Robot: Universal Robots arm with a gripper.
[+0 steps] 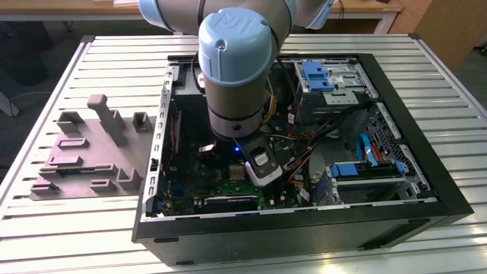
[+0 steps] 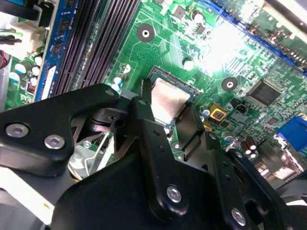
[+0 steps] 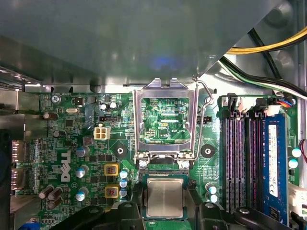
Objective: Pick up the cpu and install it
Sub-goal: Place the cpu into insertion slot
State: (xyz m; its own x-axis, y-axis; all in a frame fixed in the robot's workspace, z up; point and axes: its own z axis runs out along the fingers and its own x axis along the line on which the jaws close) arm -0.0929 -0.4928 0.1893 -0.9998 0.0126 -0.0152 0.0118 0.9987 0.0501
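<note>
On the exterior view's left, a grey moulded fixture [image 1: 84,154] with upright pegs and slots lies on the slatted metal desk [image 1: 68,222]. Just beside it sits an open computer case [image 1: 457,194]. The pale blue-and-grey arm [image 1: 236,68] reaches straight down into the case over the green motherboard [image 1: 220,185]. Farther toward the exterior view's right, inside the case, one blue drive bracket [image 1: 316,75] sits at the far end. A second blue bracket [image 1: 365,169] sits nearer the camera, among loose cables [image 1: 304,151].

In both wrist views the end effector [image 2: 169,106] holds the cpu [image 3: 165,200]. Its black fingers [image 3: 205,216] are set narrow against two opposite edges of the silvery chip. The cpu is down at the dark socket [image 2: 175,78] on the motherboard. Whether it is fully seated cannot be told.

In the first wrist view the socket's metal load plate [image 3: 165,120] stands open just beside the cpu, with its wire lever [image 3: 201,120] raised alongside. Dark memory slots [image 3: 240,163] run near the socket, and a blue memory module [image 3: 274,158] is seated beside them.
</note>
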